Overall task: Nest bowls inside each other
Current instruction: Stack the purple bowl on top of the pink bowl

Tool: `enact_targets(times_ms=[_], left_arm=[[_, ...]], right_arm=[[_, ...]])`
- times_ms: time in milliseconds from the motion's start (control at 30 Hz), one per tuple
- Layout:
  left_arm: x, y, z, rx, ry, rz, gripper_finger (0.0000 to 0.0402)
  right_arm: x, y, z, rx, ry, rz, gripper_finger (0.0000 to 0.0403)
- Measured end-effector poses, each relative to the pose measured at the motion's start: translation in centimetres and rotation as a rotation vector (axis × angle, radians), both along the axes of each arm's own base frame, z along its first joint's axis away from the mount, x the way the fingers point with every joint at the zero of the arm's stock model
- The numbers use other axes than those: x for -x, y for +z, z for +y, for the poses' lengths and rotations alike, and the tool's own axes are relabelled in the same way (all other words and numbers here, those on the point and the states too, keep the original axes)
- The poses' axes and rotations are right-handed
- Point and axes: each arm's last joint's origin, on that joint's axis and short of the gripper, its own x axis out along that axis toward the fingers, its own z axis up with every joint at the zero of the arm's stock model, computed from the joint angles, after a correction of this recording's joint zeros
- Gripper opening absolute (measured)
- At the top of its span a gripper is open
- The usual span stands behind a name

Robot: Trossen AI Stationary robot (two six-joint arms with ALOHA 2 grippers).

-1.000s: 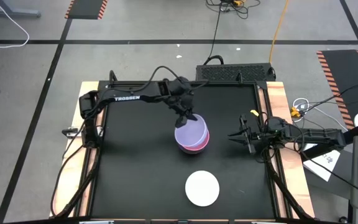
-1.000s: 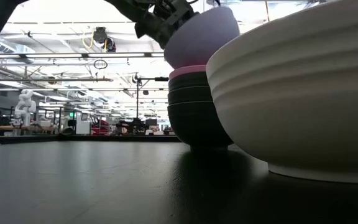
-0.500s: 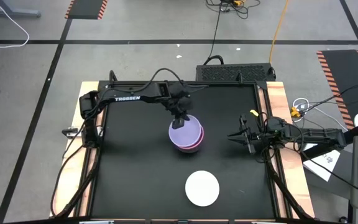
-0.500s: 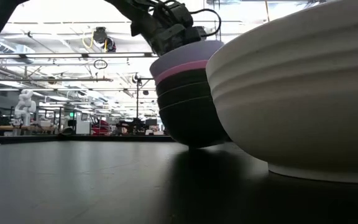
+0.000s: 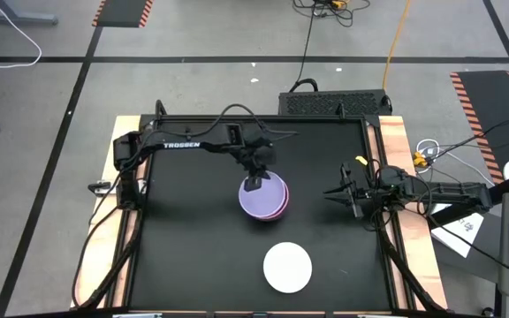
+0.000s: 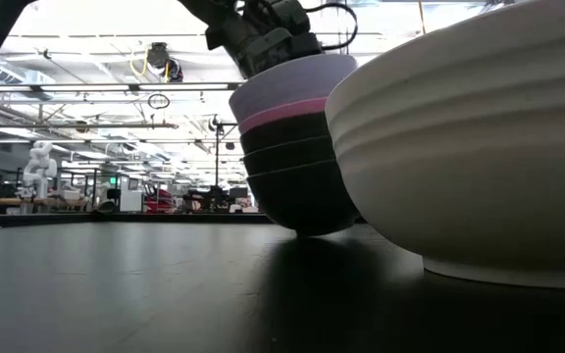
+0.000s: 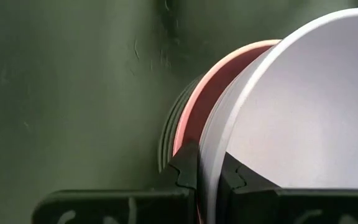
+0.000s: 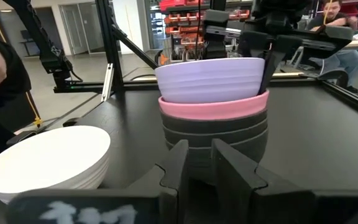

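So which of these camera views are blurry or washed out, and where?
Low view: the white bowl fills the right side, close and soft, and the ceiling behind is blown out bright. Left wrist view: the lavender bowl and pink bowl rims are blurred. Right wrist view: the near fingers are blurred. High view: evenly lit.

The black table mat [image 5: 193,256] spreads under and all around the left gripper [image 5: 253,185], with bare wooden edging [image 5: 397,146] well off to its right. Beyond the gripper, just past the table's far edge, sits a black vented box [image 5: 334,103]. A black cable [image 5: 306,44] and a yellow cable [image 5: 400,35] trail over the floor farther out. Hazard-striped floor marks [image 5: 122,11] lie far off to its left. Behind the gripper in the right wrist view, a seated person [image 8: 337,28] and shelves of orange bins [image 8: 179,12] show.
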Motion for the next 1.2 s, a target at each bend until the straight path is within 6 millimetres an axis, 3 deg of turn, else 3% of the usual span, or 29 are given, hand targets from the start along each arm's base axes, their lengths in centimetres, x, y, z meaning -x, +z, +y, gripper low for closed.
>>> enact_targets(times_ms=[267,567,700,867,1200], left_arm=[[0.0,0.2,0.8,0.030,0.031,-0.026,0.0006],[-0.4,-2.4,2.0,0.079,0.060,0.061,0.0006],[-1.0,-2.8,1.4,0.083,0.045,0.086,0.0005],[-1.6,-1.7,-0.3,0.008,0.040,0.119,0.0005],[-1.0,-0.5,-1.7,-0.084,0.074,0.254,0.0005]], right_arm=[[0.0,0.1,0.0,0.005,0.001,-0.014,0.0064],[0.0,0.1,0.0,0.005,0.001,-0.010,0.0064],[-0.1,0.0,0.0,0.004,0.000,-0.003,0.0064],[-0.1,0.0,0.0,0.004,0.000,-0.002,0.0064],[-0.1,0.0,0.0,0.004,-0.001,0.002,0.0064]])
